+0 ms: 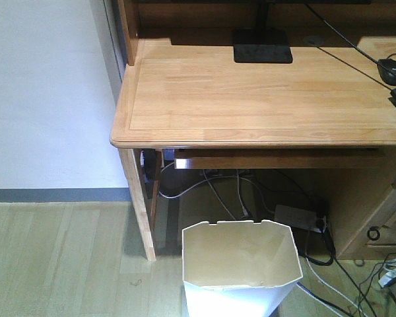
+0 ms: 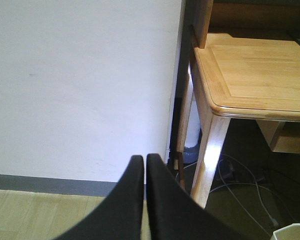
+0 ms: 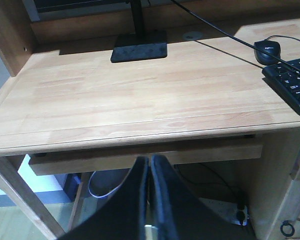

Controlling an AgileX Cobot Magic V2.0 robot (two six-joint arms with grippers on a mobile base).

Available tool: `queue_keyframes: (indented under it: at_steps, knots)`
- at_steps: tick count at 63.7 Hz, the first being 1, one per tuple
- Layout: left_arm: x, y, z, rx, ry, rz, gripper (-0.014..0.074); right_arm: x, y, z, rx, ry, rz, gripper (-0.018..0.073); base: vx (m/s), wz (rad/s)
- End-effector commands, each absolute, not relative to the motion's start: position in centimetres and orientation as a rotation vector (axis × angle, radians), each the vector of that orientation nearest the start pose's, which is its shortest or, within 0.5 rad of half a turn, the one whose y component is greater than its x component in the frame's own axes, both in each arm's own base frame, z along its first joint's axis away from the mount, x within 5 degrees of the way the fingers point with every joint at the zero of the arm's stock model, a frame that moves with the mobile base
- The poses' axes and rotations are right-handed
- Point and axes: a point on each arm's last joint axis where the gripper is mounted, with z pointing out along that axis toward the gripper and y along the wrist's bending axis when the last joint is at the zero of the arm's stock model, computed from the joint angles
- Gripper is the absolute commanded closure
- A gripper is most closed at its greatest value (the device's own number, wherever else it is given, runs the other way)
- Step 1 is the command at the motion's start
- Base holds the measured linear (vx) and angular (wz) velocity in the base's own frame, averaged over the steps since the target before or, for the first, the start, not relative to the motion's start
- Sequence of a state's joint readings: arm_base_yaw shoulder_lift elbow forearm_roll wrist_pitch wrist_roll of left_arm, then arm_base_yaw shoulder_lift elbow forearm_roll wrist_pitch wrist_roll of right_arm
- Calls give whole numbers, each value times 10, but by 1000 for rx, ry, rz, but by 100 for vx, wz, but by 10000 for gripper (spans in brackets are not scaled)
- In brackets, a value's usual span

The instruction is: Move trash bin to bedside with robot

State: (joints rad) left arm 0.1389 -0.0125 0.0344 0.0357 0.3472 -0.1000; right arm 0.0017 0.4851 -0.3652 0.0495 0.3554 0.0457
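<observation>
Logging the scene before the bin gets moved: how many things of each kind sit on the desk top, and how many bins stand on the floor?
monitor stand: 1
mouse: 1
keyboard: 1
trash bin: 1
Total: 4

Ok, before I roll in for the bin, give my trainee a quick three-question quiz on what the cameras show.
1. True or false: the trash bin stands on top of the desk.
2. Pick one. The left hand is: A) wide open, B) shut with nothing in it, C) shut on the bin's rim.
3. Fill the gap: right of the monitor stand, the desk holds a mouse and a ____.

Key
1. False: it stands on the floor in front of the desk.
2. B
3. keyboard
</observation>
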Motion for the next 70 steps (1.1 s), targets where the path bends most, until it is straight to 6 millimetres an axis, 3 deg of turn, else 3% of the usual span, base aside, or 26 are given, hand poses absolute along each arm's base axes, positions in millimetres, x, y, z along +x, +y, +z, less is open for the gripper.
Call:
queue_keyframes:
  at_steps: [1, 7, 21, 31, 51, 59, 70]
  knots:
    - [53, 8, 176, -191, 1766, 54, 603, 108, 1, 283, 58, 1875, 66, 500, 0, 0]
    - [53, 8, 176, -191, 1766, 54, 603, 107, 1, 283, 57, 1883, 64, 433, 0, 0]
    - [53, 8, 176, -191, 1766, 54, 603, 107, 2, 282, 58, 1893, 65, 165, 0, 0]
    - [53, 8, 176, -191, 1766, 54, 603, 108, 1, 285, 58, 1861, 65, 26, 0, 0]
    - [53, 8, 176, -191, 1766, 54, 603, 114, 2, 294, 47, 1884, 68, 10, 0, 0]
    - [53, 8, 176, -191, 1766, 54, 603, 137, 6, 306, -8, 2000, 69, 10, 0, 0]
    - [53, 8, 176, -191, 1766, 54, 603, 180, 15, 306, -41, 2222, 107, 10, 0, 0]
